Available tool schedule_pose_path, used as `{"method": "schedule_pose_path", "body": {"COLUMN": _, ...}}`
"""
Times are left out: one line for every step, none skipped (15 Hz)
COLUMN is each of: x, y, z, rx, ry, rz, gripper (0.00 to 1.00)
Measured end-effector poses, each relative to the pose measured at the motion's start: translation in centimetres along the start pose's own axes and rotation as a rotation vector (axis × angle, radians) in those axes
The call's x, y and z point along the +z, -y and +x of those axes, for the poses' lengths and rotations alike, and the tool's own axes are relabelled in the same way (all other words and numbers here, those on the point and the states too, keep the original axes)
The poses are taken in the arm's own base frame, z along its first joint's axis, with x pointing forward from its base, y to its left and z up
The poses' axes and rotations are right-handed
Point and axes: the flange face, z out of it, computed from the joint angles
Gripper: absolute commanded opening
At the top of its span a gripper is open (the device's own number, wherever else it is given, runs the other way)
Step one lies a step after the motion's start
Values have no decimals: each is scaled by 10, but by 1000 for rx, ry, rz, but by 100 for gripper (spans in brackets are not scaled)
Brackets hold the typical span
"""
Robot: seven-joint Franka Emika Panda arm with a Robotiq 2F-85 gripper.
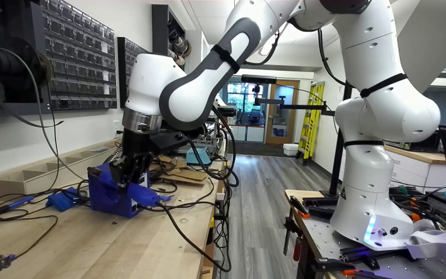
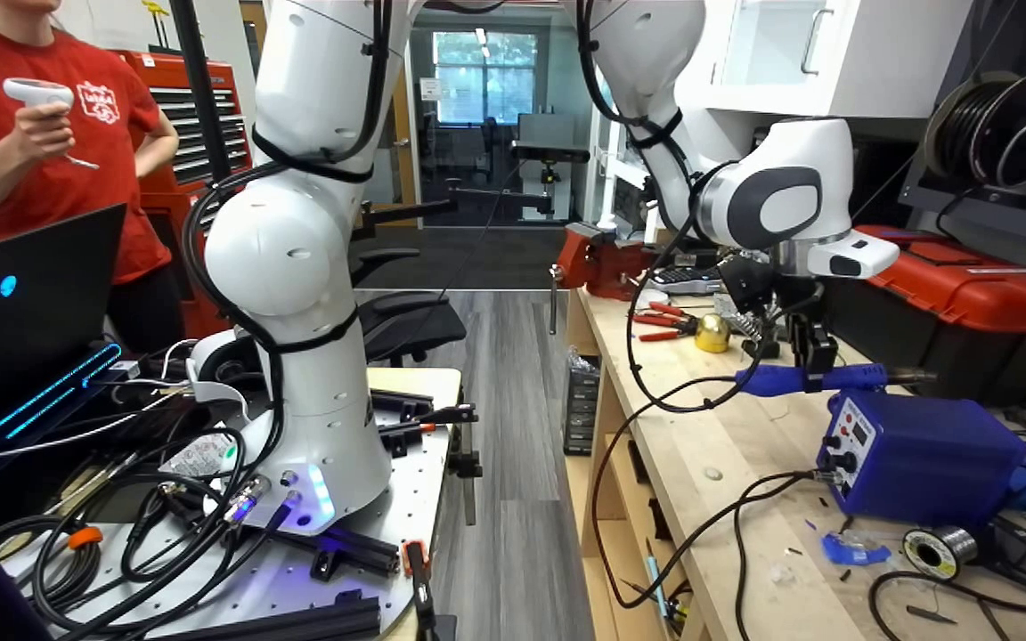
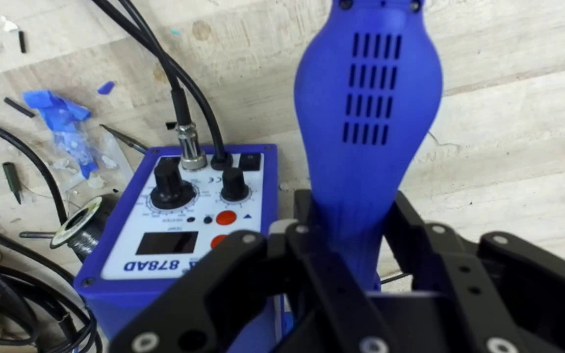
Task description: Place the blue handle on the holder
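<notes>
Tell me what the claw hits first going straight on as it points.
Likely the workbench; the blue handle the claw grips should touch it first. The holder sits close beside that line, depth unclear.

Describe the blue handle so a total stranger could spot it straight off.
Over the wooden bench, find the black gripper. The blue handle is clamped in it. Unlike the blue box nearby, it is long and rounded, with rows of slots.

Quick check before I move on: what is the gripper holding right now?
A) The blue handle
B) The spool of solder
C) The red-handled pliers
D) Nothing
A: in the wrist view the gripper is shut on the narrow part of the blue handle, and an exterior view shows it held up off the bench.
</notes>
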Motion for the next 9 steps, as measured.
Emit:
{"method": "schedule_pose_path", "body": {"x": 2, "y": 0, "z": -3, "rx": -2, "ry": 7, "rz": -1, "gripper": 13}}
{"method": "schedule_pose_path", "body": {"x": 4, "y": 1, "z": -6, "rx": -4, "ry": 13, "rz": -2, "gripper": 13}}
{"method": "schedule_pose_path", "body": {"x": 6, "y": 1, "z": -8, "rx": -6, "ry": 18, "rz": -3, "gripper": 13}}
{"method": "schedule_pose_path", "body": {"x": 7, "y": 1, "z": -10, "rx": -8, "ry": 22, "rz": -3, "gripper": 13}}
{"method": "schedule_pose_path", "body": {"x": 8, "y": 2, "z": -11, "rx": -10, "ry": 25, "rz": -4, "gripper": 13}}
{"method": "schedule_pose_path", "body": {"x": 9, "y": 2, "z": -12, "rx": -11, "ry": 26, "rz": -4, "gripper": 13}}
{"method": "schedule_pose_path", "body": {"x": 9, "y": 2, "z": -12, "rx": -12, "ry": 26, "rz": -4, "gripper": 13}}
{"method": "schedule_pose_path", "body": {"x": 8, "y": 3, "z": -12, "rx": -16, "ry": 23, "rz": -5, "gripper": 13}}
{"method": "schedule_pose_path", "body": {"x": 7, "y": 4, "z": -10, "rx": -23, "ry": 19, "rz": -7, "gripper": 13}}
